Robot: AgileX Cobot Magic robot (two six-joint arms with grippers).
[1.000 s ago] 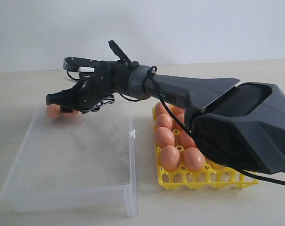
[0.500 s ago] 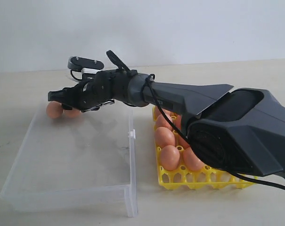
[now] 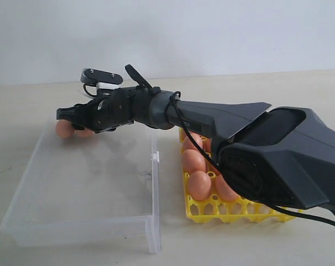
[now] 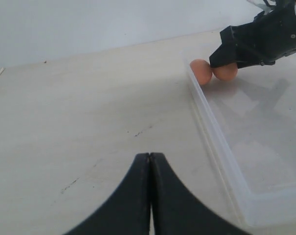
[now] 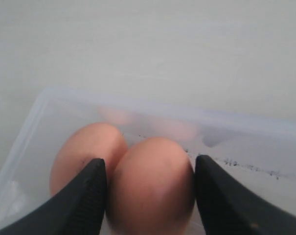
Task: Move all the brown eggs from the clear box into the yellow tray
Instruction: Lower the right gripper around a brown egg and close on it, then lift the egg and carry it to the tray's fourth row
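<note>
Two brown eggs point(image 3: 62, 128) lie side by side in the far left corner of the clear box point(image 3: 78, 227). My right gripper point(image 3: 67, 117) reaches across to them. It is open, and its jaws straddle the nearer egg point(image 5: 152, 186) closely, while the second egg point(image 5: 84, 147) sits just outside one finger. Both eggs still rest on the box floor. The yellow tray point(image 3: 239, 213) holds several brown eggs point(image 3: 199, 184), partly hidden behind my right arm. My left gripper point(image 4: 150, 156) is shut and empty over bare table outside the box; it does not show in the exterior view.
The clear box's wall point(image 4: 221, 147) and its small side clip point(image 3: 154, 158) stand between the box and the tray. Pale tabletop surrounds both. My right arm's bulky base point(image 3: 283, 160) covers the tray's right side.
My right arm's wrist has dipped a little and the gripper has edged slightly over the two eggs. The eggs have stayed in the corner.
</note>
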